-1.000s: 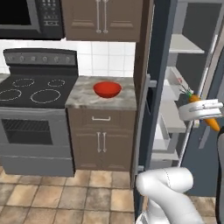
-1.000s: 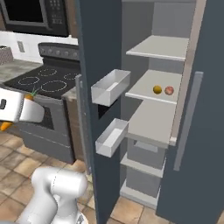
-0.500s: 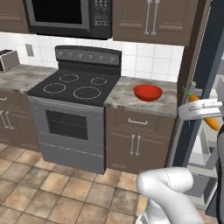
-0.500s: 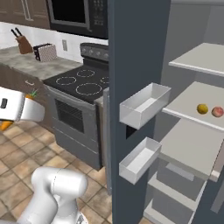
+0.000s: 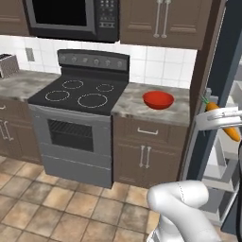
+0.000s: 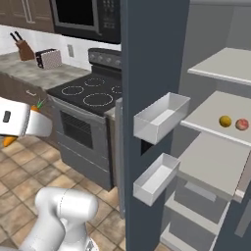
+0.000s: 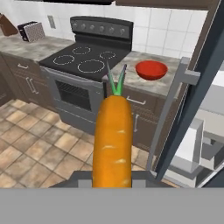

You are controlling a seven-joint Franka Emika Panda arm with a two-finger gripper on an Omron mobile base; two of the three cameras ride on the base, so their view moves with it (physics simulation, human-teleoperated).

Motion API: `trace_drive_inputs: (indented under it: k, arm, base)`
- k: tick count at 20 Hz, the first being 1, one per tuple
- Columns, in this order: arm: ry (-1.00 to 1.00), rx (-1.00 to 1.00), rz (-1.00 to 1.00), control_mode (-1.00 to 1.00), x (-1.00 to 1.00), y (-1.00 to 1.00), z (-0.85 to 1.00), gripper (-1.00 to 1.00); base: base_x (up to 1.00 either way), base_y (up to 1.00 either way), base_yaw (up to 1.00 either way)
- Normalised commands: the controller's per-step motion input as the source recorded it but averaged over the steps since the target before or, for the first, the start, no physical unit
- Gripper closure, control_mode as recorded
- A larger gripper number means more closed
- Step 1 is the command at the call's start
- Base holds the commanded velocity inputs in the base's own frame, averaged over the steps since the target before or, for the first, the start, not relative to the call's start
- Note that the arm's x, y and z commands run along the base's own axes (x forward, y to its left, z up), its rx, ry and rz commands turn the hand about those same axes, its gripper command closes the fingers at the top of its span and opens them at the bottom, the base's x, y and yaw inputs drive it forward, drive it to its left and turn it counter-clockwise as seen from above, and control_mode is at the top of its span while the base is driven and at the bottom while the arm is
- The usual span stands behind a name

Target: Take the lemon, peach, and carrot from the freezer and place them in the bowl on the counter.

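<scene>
My gripper (image 5: 221, 121) is shut on the orange carrot (image 5: 230, 131), which I hold in the air beside the open freezer (image 6: 152, 59). The carrot (image 7: 113, 140) points its green top toward the red bowl (image 7: 151, 70). That bowl (image 5: 158, 99) stands on the mottled counter (image 5: 133, 103) right of the stove, well ahead of the carrot. From the right base view the carrot (image 6: 7, 141) sticks out on both sides of the white hand (image 6: 22, 123). The yellow lemon (image 6: 225, 121) and pink-red peach (image 6: 241, 124) lie side by side on a grey freezer shelf (image 6: 211, 110).
A black stove (image 5: 78, 97) sits left of the bowl, under a microwave (image 5: 71, 19). A toaster (image 6: 48, 59) and knife block (image 6: 22, 48) stand far left. Two white door bins (image 6: 161, 116) jut from the freezer door. Its silver handle (image 7: 168, 109) stands close on the right.
Both base views have shifted, so the base has moved: the stove and counter now sit further right and nearer. The carrot stays in the shut gripper.
</scene>
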Motion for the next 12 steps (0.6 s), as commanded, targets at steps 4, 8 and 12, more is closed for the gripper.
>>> trace_drive_inputs:
  k: [4, 8, 12]
  arm:
    - [0.00, 0.00, 0.00, 1.00, 0.00, 0.00, 0.00, 1.00]
    - [0.00, 0.00, 0.00, 1.00, 0.00, 0.00, 0.00, 1.00]
    - [0.00, 0.00, 0.00, 1.00, 0.00, 0.00, 0.00, 1.00]
  base:
    - [1.00, 0.83, 0.18]
    - [0.44, 0.79, 0.50]
    - [-0.79, 0.38, 0.44]
